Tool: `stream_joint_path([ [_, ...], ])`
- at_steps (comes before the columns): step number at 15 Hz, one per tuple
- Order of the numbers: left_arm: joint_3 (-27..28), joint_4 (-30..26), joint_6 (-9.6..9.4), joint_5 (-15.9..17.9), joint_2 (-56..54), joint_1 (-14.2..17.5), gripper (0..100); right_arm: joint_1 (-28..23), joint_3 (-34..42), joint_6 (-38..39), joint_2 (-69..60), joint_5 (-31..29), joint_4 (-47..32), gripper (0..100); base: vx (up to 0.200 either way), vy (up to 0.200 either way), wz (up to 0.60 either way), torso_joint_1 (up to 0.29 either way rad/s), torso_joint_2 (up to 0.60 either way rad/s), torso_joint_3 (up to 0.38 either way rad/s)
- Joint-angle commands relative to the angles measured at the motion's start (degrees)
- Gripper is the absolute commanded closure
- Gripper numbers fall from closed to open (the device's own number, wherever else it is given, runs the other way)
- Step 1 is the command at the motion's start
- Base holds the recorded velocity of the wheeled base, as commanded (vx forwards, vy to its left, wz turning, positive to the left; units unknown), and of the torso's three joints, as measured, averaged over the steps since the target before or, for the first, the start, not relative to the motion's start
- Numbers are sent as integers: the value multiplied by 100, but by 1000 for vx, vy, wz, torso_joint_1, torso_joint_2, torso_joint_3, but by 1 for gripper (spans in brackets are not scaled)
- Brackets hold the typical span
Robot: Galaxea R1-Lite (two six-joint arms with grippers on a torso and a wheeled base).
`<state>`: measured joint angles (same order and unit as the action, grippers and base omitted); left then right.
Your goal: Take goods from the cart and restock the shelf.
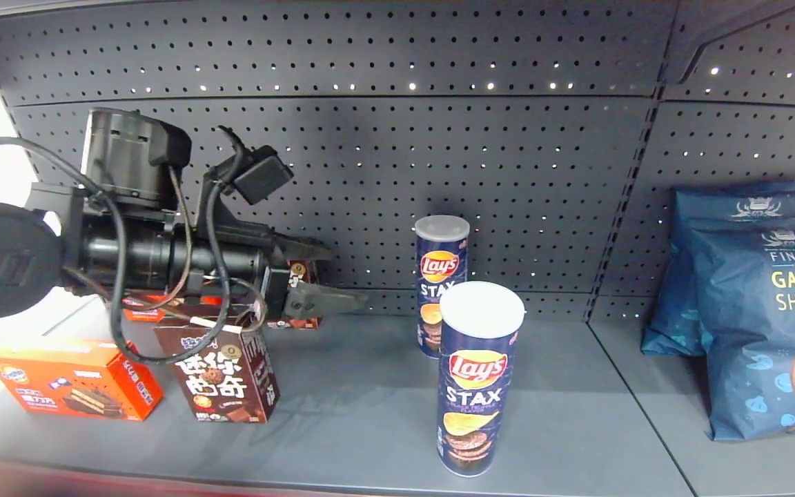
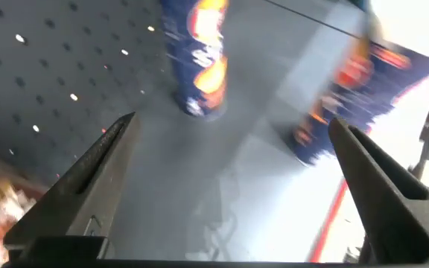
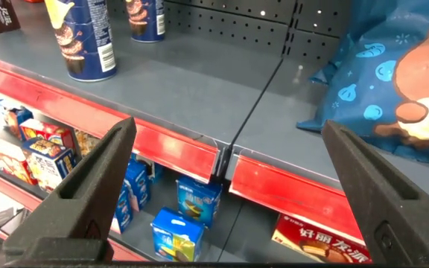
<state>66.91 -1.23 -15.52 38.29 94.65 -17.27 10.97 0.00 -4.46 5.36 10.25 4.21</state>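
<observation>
On the grey shelf (image 1: pixel 370 421), backed by a perforated panel (image 1: pixel 480 152), a front chip can (image 1: pixel 478 376) and a rear chip can (image 1: pixel 441 283) stand upright. To their left sit a brown box (image 1: pixel 225 373) and an orange box (image 1: pixel 73 379); blue bags (image 1: pixel 763 324) lean at the right. Left gripper (image 1: pixel 348 276): fingers apart, empty, over the shelf near the brown box. Right gripper (image 3: pixel 229 125): fingers apart, empty, before the red shelf edge (image 3: pixel 177 149).
</observation>
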Motion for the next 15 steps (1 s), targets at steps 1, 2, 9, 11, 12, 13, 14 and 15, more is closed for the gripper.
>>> stream_joint_path([
  [1,-609,0,5,-76,-895,-66,0,1,0,-2,9,3,1,0,0,0,0,0,0,0],
  [2,-908,0,5,-269,-1256,-145,0,1,0,-2,9,-6,1,0,0,0,0,0,0,0],
  [9,-2095,53,58,-480,-2557,5,0,-130,-88,121,35,205,-210,0,0,0,0,0,0,0],
  [11,-2165,53,58,-480,-2636,22,0,19,-1011,139,1002,363,-403,0,0,0,0,0,0,0],
  [12,-2165,62,58,-472,-2636,22,0,19,-1468,183,1652,346,-280,0,0,0,0,0,0,0],
  [13,-2139,97,58,-472,-2627,14,0,-60,-1881,183,2329,311,-271,0,0,0,0,0,0,0],
  [14,-2112,123,58,-480,-2601,14,0,-69,-2065,147,2663,258,-280,0,0,0,0,0,0,0],
  [15,-2086,176,67,-472,-2565,22,0,-42,-2312,95,3085,144,-280,0,0,0,0,0,0,0],
])
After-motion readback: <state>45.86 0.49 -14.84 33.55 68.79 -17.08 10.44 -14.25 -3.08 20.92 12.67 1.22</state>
